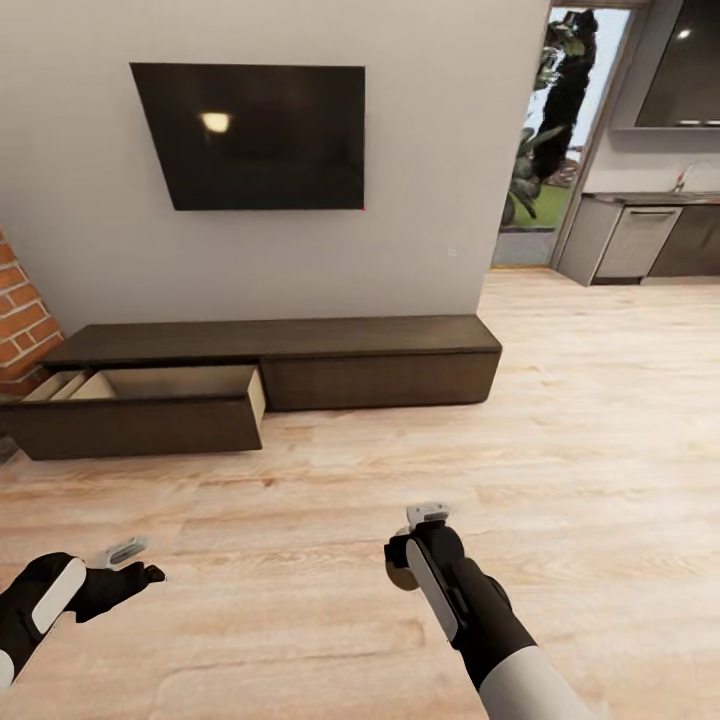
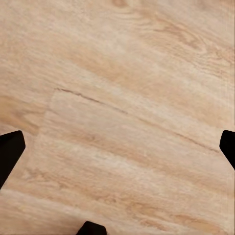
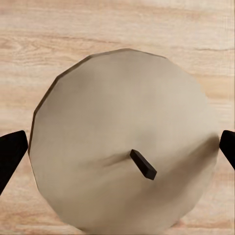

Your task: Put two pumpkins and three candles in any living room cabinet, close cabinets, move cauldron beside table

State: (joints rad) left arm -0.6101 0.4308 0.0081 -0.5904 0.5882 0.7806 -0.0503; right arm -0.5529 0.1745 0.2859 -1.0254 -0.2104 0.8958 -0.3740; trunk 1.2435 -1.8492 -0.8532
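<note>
A beige candle (image 3: 122, 117) with a short dark wick sits between the fingers of my right gripper (image 3: 117, 149), which is shut on it above the wood floor. In the head view the right gripper (image 1: 427, 520) hovers low at centre right, well short of the cabinet (image 1: 380, 378). This long dark brown unit runs along the wall under the TV. Its left drawer (image 1: 140, 425) is pulled out, showing pale inner walls, and its right front is shut. My left gripper (image 1: 128, 555) hangs open at the lower left with only floor beneath it (image 2: 117, 152). Pumpkins, cauldron and table are out of view.
A black TV (image 1: 255, 135) hangs on the grey wall above the cabinet. A brick wall (image 1: 22, 320) stands at the far left. At the right a glass door shows a garden, beside a kitchen with grey counters (image 1: 640, 240). Open wood floor (image 1: 560, 420) lies between me and the cabinet.
</note>
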